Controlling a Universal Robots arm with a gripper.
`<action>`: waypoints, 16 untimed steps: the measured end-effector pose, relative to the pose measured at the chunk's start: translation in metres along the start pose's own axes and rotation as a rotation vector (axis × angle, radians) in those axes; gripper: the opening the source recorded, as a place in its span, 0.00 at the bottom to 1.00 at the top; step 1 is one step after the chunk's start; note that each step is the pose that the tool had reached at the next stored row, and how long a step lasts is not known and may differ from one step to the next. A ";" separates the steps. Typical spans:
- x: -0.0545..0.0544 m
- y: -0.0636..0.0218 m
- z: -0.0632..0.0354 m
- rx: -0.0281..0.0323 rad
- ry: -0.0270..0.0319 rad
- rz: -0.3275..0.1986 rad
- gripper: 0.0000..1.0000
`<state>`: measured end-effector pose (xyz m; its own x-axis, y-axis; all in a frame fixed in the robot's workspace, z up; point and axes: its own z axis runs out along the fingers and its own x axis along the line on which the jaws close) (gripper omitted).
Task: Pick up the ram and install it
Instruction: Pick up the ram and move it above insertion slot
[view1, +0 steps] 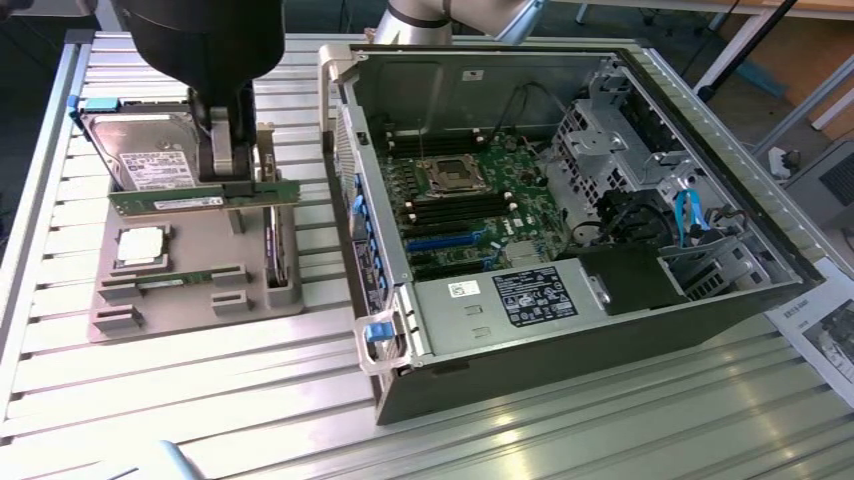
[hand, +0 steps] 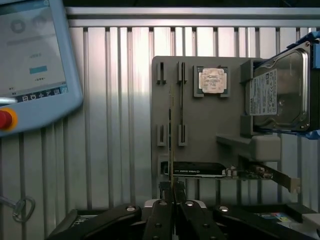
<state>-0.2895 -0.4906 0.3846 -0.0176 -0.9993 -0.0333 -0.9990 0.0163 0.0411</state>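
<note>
- Claw (view1: 236, 186) pinches the ram (view1: 174, 202) – fingers pressed together on the green stick, upper left of the exterior view.
- That ram hangs level over the grey tray (view1: 200, 250), just before the hard drive (view1: 140, 150).
- Open computer case (view1: 561, 190) sits centre right – well apart.

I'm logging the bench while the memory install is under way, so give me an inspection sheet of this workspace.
Surface: ribbed metal table, gray tray on it.
Job's things: ram held above the tray; open computer case beside it.
Clutter: hard drive, processor, second memory stick, upright card in the tray.
Grippers: gripper shut on the ram.
Cables: blue cables inside the case.
Surroundings: touch-screen pendant beside the tray.
</note>
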 end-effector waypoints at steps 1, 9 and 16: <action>0.000 -0.0028 -0.0001 -0.0008 -0.0005 0.000 0.12; 0.000 -0.0226 -0.0012 -0.0059 -0.0047 0.000 0.12; 0.000 -0.0397 -0.0031 -0.0099 -0.0093 0.000 0.12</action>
<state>-0.2497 -0.4916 0.3860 -0.0176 -0.9989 -0.0426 -0.9986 0.0155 0.0510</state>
